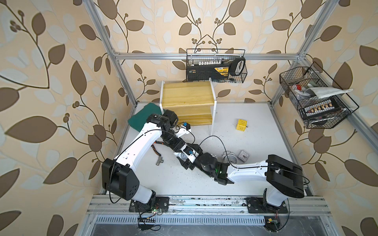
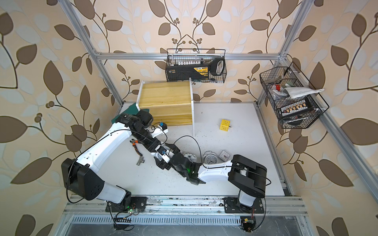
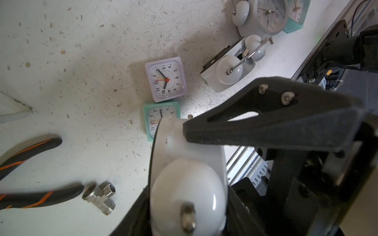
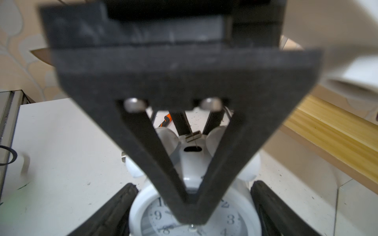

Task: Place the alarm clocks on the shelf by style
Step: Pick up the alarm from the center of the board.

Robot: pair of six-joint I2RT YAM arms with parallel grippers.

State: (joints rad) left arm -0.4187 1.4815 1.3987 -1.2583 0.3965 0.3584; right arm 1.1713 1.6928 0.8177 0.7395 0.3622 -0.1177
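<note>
Left wrist view: left fingers (image 3: 266, 126) clamp twin-bell clock (image 3: 173, 151) face-to-back; right fingers (image 4: 114, 212) flank its sides, grip unclear. Likely light, rigid, slick; hold body, spare bells (image 3: 188, 190).

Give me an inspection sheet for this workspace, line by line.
Surface: white table, flecked with dark specks.
Job's things: held twin-bell clock between the grippers; on the table lie a tipped twin-bell clock, a far twin-bell clock, a lilac square clock, a near mint clock, a far mint clock and a grey square clock; shelf top board bare.
Clutter: pliers, metal tee fitting, yellow cube, teal case.
Grippers: left gripper clamps the held clock; right gripper flanks it, grip unclear.
Cables: black cable arcs over the table.
Surroundings: back basket, side basket, leaf wallpaper.
</note>
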